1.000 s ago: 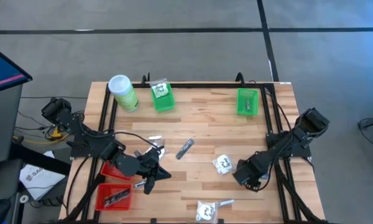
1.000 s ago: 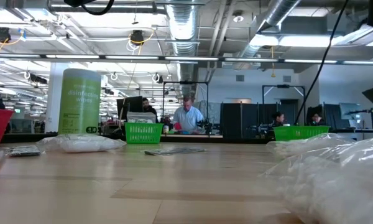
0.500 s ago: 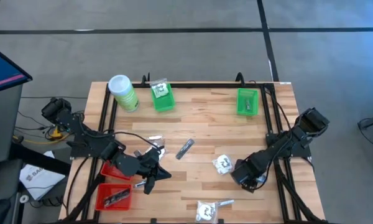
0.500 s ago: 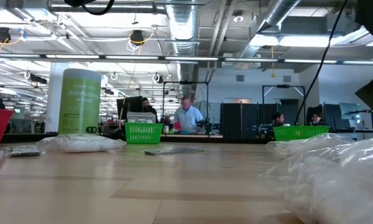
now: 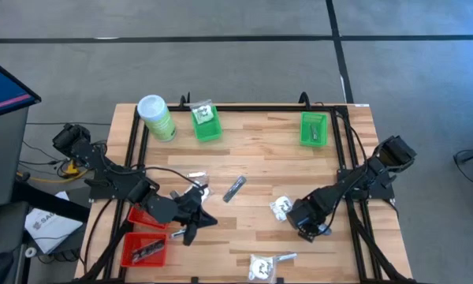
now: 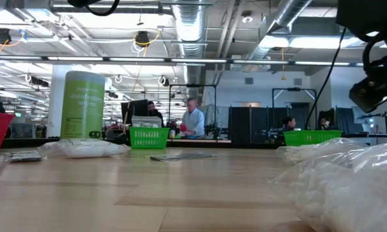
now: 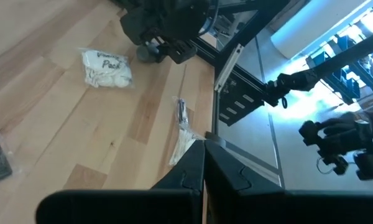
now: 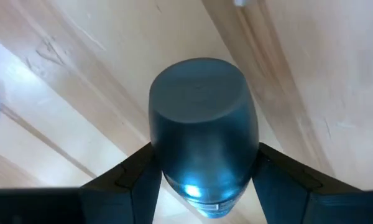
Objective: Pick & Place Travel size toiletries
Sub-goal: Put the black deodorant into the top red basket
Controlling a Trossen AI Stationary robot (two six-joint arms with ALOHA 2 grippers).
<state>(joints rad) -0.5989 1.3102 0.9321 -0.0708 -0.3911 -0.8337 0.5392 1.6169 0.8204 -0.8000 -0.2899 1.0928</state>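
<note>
Toiletries lie scattered on the wooden table: a white crinkly packet, a second packet with a slim sachet by the near edge, and silvery sachets near the middle. My right gripper hovers just right of the first packet and is part open around a dark grey rounded piece. My left gripper waits shut at the near left, next to the red baskets. Its wrist view shows the shut fingers, the white packet and a slim sachet. My right gripper holds the dark grey piece by its two opposite sides, pinched between the two fingers. The wrist view looks at its rounded end, with the wooden table behind. The fingers point down at the table. Whether the piece is clear of the wood does not show.
A light-green canister and a green basket stand at the far left. A second green basket sits at the far right, and two red baskets sit at the near left. A black frame rail runs along the table's sides.
My right gripper has moved toward the table's left, closing on the dark grey piece. In the low view its arm has come further into the picture from the upper right. The left arm and the items on the table have kept still.
</note>
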